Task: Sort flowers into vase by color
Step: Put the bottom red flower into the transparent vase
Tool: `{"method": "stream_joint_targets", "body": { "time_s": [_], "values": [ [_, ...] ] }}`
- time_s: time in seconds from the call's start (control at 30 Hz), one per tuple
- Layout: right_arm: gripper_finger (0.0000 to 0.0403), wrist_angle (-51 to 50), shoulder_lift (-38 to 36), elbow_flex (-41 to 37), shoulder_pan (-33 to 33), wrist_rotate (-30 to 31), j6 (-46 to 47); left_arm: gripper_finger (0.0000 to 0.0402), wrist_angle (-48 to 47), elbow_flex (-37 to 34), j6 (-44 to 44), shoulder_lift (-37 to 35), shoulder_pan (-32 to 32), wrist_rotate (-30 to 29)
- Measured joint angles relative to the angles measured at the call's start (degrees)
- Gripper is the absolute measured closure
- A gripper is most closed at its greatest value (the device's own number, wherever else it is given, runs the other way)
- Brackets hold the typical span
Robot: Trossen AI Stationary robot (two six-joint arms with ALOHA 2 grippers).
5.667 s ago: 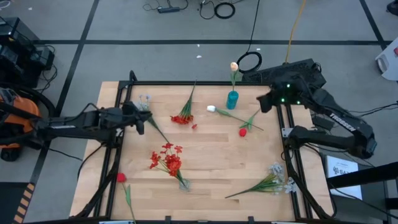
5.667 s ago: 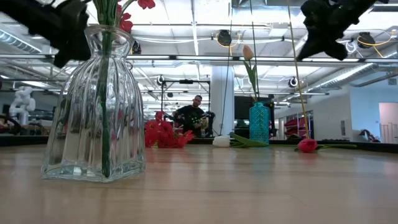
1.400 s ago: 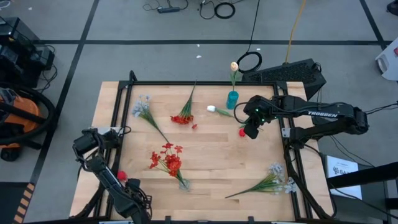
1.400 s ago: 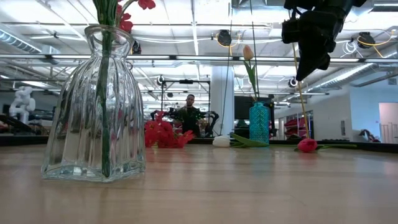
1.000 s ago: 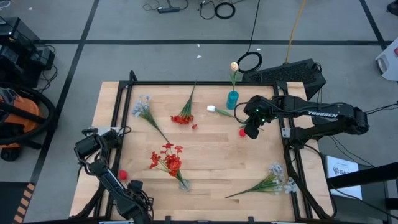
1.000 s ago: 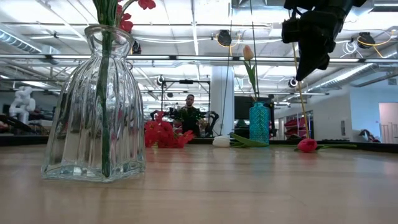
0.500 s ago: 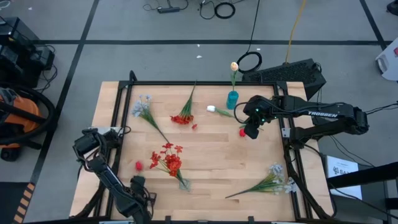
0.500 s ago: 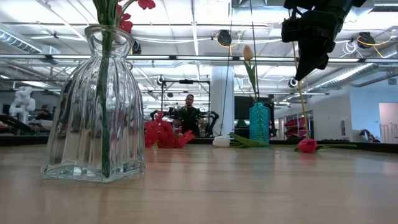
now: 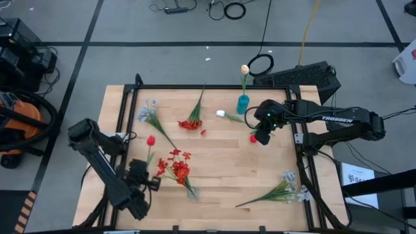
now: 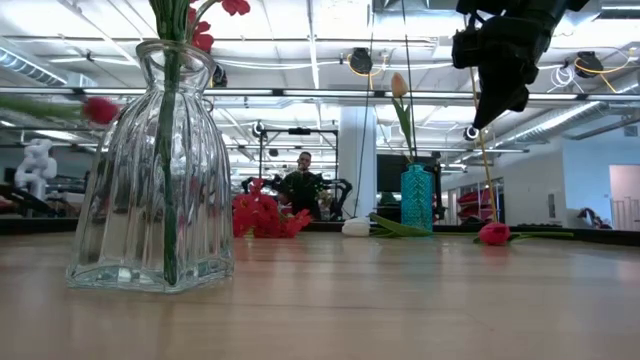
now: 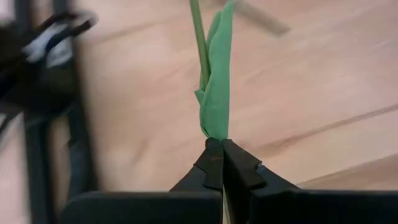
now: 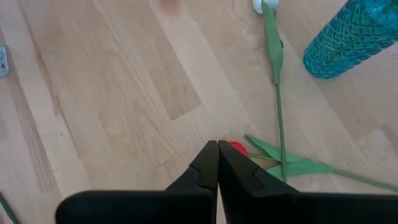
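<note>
A red rosebud (image 9: pixel 151 140) floats left of centre in the high view, its stalk (image 11: pixel 199 43) pinched tight in the left gripper (image 9: pixel 147 184) at lower left. Just right of it, the clear vase (image 10: pixel 152 170) holds red blossoms (image 9: pixel 175 166). The right gripper (image 9: pixel 261 134), fingers pressed together on nothing, hangs right of centre over a second rosebud (image 12: pixel 237 148). Beside it stands a teal vase (image 9: pixel 242 103) with a tulip (image 9: pixel 244 69). More flowers lie about the table (image 9: pixel 221 156): a white bud (image 9: pixel 221 113), a red spray (image 9: pixel 190 122), a pale spray (image 9: pixel 148 110) at upper left, another pale one (image 9: pixel 288 187) at lower right.
</note>
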Motion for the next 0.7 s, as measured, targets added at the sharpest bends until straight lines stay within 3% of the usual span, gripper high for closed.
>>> {"method": "stream_joint_targets", "body": {
  "time_s": [0.27,0.5,0.7],
  "values": [
    [0.0403,0.6,0.0,0.0,0.0,0.0,7.3,0.0401,-0.3,-9.7,1.6,-11.8,5.3,-19.4],
    [0.0403,1.6,0.0,0.0,0.0,0.0,13.0,0.0401,-0.5,-18.5,7.2,-27.9,9.4,-30.6],
    [0.0403,3.8,0.0,0.0,0.0,0.2,15.8,0.0401,-0.4,-22.3,26.9,-41.2,12.3,-45.6]
  ]
}}
